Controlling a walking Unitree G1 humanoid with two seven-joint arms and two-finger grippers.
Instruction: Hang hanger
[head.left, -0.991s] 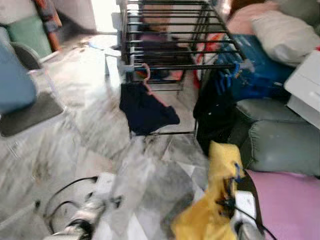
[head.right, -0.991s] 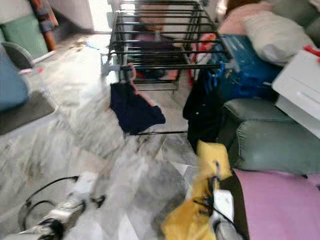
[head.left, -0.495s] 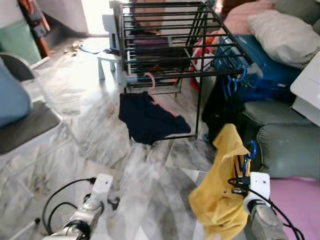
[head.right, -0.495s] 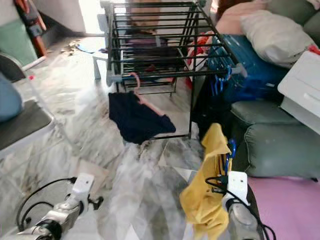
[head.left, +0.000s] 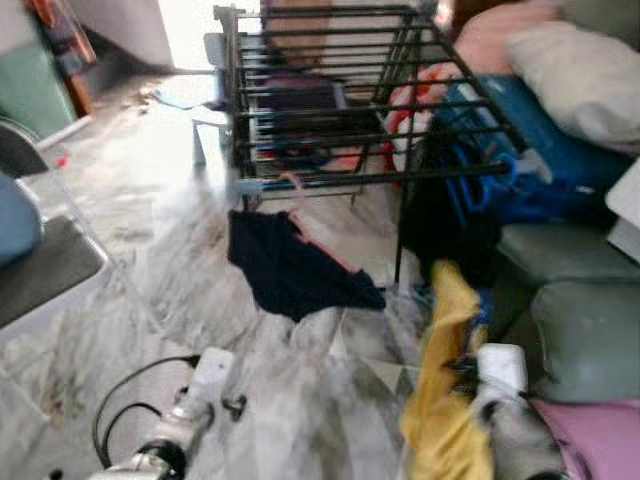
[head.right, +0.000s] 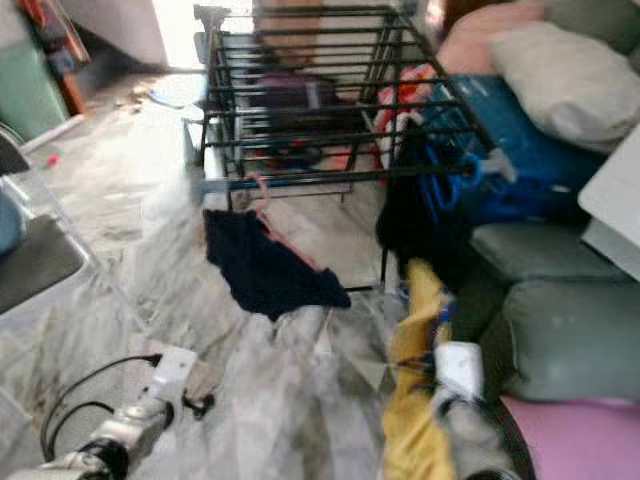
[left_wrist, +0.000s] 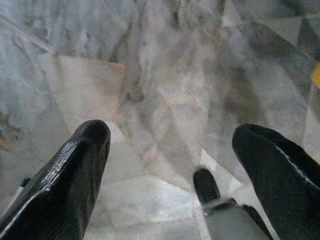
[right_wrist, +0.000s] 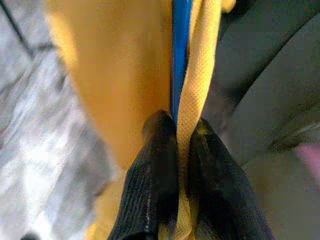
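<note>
Lower right of the head views: right gripper (right_wrist: 176, 150) pinched tight on a yellow garment (head.left: 450, 400) w/ a blue hanger (right_wrist: 180, 50) running up through the fold, fingers pressed together on cloth and hanger stem. Upper centre: black drying rack (head.left: 340, 100), bars level, blurred from camera motion. Front bar already carrying a pink hanger (head.left: 297, 195) w/ a dark navy garment (head.left: 290, 270) drooping toward the marble floor (head.left: 150, 250); at the rack's right corner, a black garment (head.left: 445, 220) on another blue hanger. Lower left: left gripper (left_wrist: 170, 150) low over the floor, fingers wide apart, nothing between them. Right edge: grey-green sofa (head.left: 580, 310) piled w/ pillows and a blue bag. Step in hand, by the look of it: carry phase, approaching the rack, hanging not yet done. Next move prob. calls for closing in, raising the hanger hook above a free stretch of front bar btwn the two hung items, then lowering onto it w/o snagging neighbours.
</note>
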